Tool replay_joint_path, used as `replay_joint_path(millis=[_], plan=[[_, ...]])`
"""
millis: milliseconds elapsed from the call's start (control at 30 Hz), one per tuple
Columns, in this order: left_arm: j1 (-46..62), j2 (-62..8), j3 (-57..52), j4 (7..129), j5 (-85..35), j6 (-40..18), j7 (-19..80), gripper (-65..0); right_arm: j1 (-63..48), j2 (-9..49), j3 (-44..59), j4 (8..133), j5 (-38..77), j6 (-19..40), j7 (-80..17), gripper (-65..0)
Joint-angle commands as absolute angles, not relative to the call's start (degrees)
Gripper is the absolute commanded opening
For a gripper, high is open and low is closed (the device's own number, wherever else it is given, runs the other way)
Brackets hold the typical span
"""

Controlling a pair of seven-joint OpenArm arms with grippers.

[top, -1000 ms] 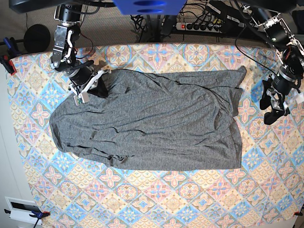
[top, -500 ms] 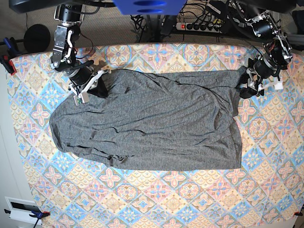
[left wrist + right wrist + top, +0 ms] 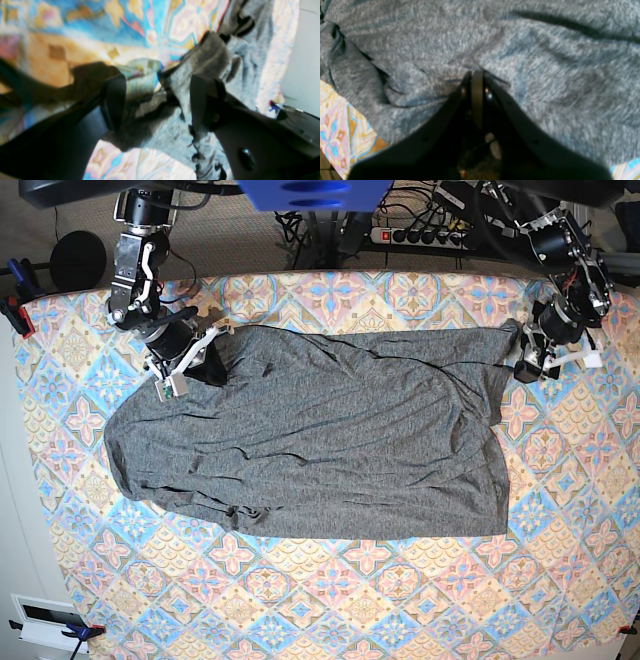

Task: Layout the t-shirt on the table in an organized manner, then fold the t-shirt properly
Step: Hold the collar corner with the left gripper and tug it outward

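Patterned table [image 3: 330,600], t-shirt [image 3: 310,445] corner between parted left hand [image 3: 155,105] fingers.

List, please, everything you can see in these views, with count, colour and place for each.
t-shirt: one, dark heather grey, spread wrinkled across the middle of the table.
table: one, cloth of blue, pink and cream tiles, fills most of the base view.
power strip: one, white, on the floor behind the table.
clamps: at least two, red and blue, on the table's left edge.
left gripper: one, black, open, straddling the shirt's far right corner.
right gripper: one, black, shut on the shirt at its far left corner.
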State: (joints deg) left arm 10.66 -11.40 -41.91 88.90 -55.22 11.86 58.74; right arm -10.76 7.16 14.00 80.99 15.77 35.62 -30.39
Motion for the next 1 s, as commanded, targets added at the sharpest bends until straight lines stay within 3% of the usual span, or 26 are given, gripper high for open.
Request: replay_joint_path(millis=[0, 233, 433, 733, 967], plan=[[9.8, -12.2, -42.0, 89.8, -56.0, 11.2, 58.8, -27.4, -11.7, 7.5, 13.8, 79.0, 6.5, 30.8, -39.2, -65.0], [6.5, -12.2, -41.8, 88.1, -56.0, 11.2, 58.9, -27.4, -11.7, 7.5, 13.8, 79.0, 6.5, 30.8, -39.1, -65.0], [3.7, -13.1, -37.6, 79.9, -56.0, 11.2, 58.3, -27.4, -11.7, 7.5, 13.8, 79.0, 6.5, 30.8, -39.1, -65.0], [3.6, -12.9, -36.1, 79.4, -56.0, 11.2, 58.3, -27.6, -11.7, 7.5, 13.8, 79.1, 6.5, 30.8, -39.1, -65.0], [3.6, -13.2, -33.5, 79.4, -56.0, 11.6, 58.4, -35.3, -11.7, 7.5, 13.8, 79.1, 6.5, 30.8, -39.1, -65.0]])
